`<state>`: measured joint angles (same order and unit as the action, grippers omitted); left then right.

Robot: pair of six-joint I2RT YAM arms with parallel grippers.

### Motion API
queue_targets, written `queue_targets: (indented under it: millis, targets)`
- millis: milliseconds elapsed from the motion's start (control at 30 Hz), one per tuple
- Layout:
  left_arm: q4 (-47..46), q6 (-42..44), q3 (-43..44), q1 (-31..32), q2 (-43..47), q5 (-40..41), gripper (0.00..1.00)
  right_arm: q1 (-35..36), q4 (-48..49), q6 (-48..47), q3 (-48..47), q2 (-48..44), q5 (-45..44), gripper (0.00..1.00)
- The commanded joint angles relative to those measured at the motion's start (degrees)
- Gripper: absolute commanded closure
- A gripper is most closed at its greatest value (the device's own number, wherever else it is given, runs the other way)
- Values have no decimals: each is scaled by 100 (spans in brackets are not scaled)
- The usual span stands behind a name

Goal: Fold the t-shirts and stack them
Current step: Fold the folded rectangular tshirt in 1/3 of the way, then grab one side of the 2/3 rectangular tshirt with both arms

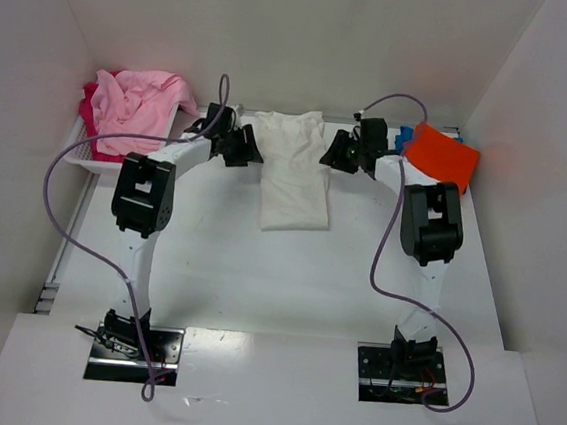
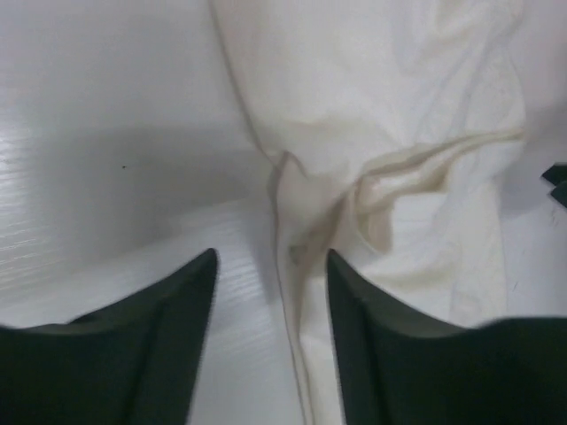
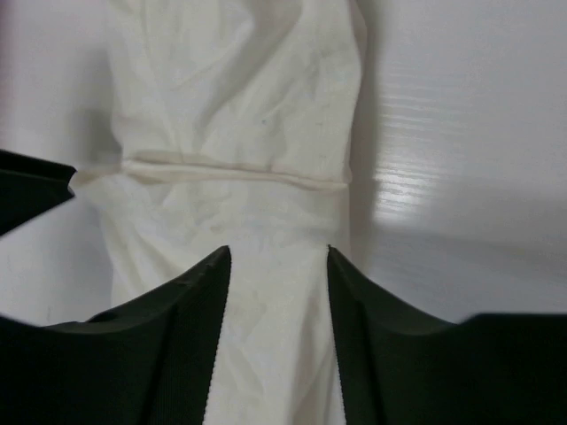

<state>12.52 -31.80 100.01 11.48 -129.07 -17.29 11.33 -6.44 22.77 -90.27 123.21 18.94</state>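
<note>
White shirt [image 1: 296,169] lies far mid-table, narrowed to a long strip, cross-folds not yet made; left gripper [image 1: 247,152] and right gripper [image 1: 331,155] flank its top, jaws apart, holding nothing; orange shirt [image 1: 442,155] looks folded over blue shirt [image 1: 403,141], far right; pink shirt [image 1: 138,103] and red shirt [image 1: 92,119] wait crumpled in the basket [image 1: 84,160]; nothing seems to block the way.

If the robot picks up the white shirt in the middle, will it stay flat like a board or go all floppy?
Probably floppy: the cream-white t-shirt lies limp with soft creases, so lifted corners would likely sag and droop. It looks thin, so probably light. Pushed, it would likely bunch up rather than slide along the smooth table.
</note>
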Motion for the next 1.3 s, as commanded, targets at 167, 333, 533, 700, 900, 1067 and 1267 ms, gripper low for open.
queue_targets:
  millis: [167, 333, 533, 700, 900, 1067, 1267]
  targets:
    - [57, 376, -1170, 240, 1929, -762, 19, -43, -76, -308, 1670, -2206, -444, 25]
    - [-181, 144, -2409, 630, 2469, -784, 19, -43, -88, -269, 2973, -2943, -268, 26]
    - [-901, -473, -3699, 882, 2650, -670, 20, 109, 20, 96, 3888, -3163, -224, 28]
    - [-1331, -854, -3963, 900, 2454, -617, 26, 194, 161, 149, 3789, -2784, -154, 34]
    - [-1393, -961, -3831, 952, 2149, -617, 29, 246, 345, 149, 3595, -2459, 101, 37]
    - [-1551, -1013, -3831, 952, 1964, -617, 32, 299, 345, 149, 3534, -2290, 101, 39]
    - [-1604, -1092, -3779, 952, 1797, -679, 43, 352, 516, 247, 3481, -2110, 101, 49]
